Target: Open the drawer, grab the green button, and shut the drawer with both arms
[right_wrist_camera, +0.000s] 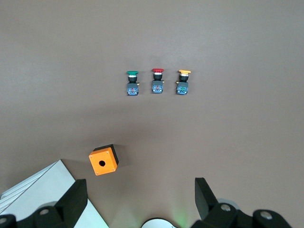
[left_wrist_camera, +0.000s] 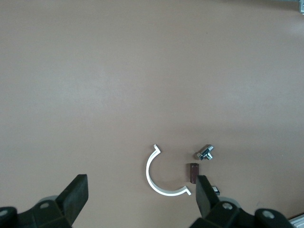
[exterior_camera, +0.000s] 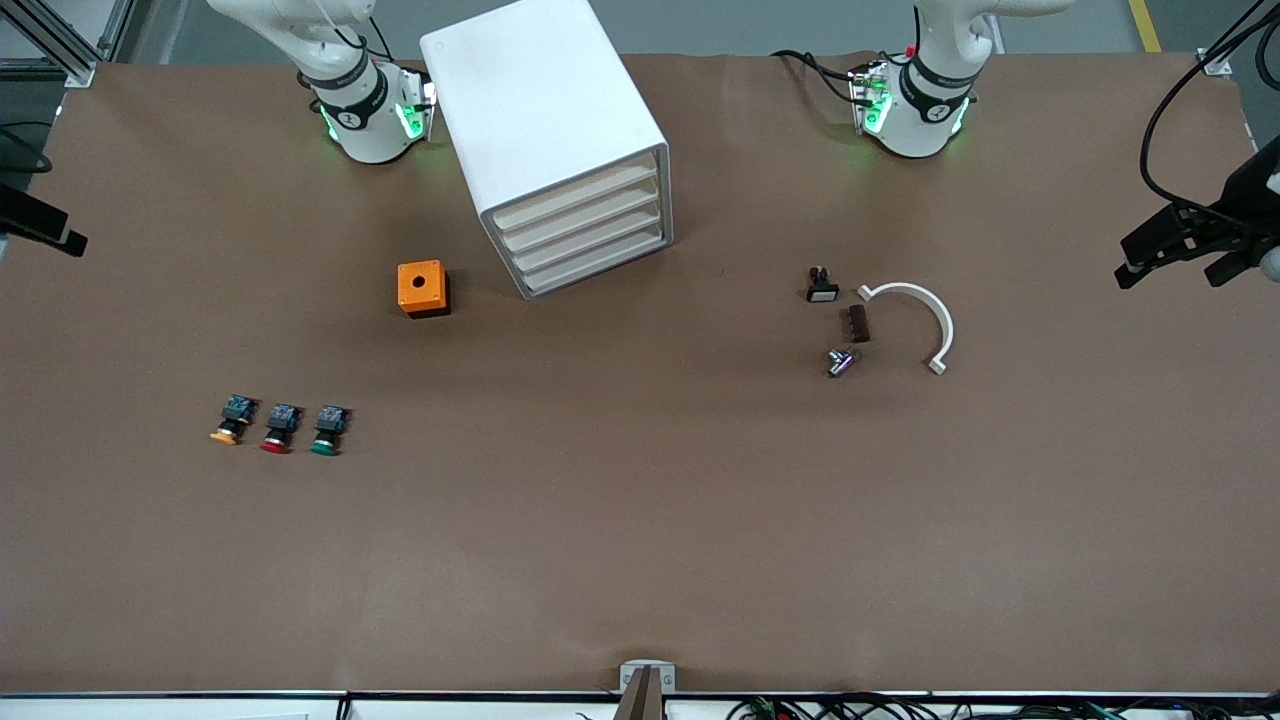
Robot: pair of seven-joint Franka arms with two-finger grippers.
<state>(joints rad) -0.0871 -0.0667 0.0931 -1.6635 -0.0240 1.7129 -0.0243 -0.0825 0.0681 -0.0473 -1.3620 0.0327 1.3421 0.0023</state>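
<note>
The white cabinet (exterior_camera: 545, 120) stands between the two arm bases, and its cream drawer (exterior_camera: 585, 235) fronts are all pushed in. The green-capped button (exterior_camera: 327, 431) lies on the table nearer the front camera, toward the right arm's end, last in a row of three; the right wrist view shows it as well (right_wrist_camera: 132, 81). Both hands show in the front view. My left gripper (left_wrist_camera: 141, 190) hangs open high over the white curved clamp (left_wrist_camera: 148, 173). High over the table by its own base, my right gripper (right_wrist_camera: 140, 190) is open too. Both hold nothing.
A red-capped button (exterior_camera: 280, 428) and an orange-capped one (exterior_camera: 230, 421) lie beside the green one. An orange box with a hole (exterior_camera: 423, 288) sits by the cabinet. Toward the left arm's end lie the clamp (exterior_camera: 915, 320), a brown block (exterior_camera: 857, 323), a metal piece (exterior_camera: 840, 362) and a small black part (exterior_camera: 822, 286).
</note>
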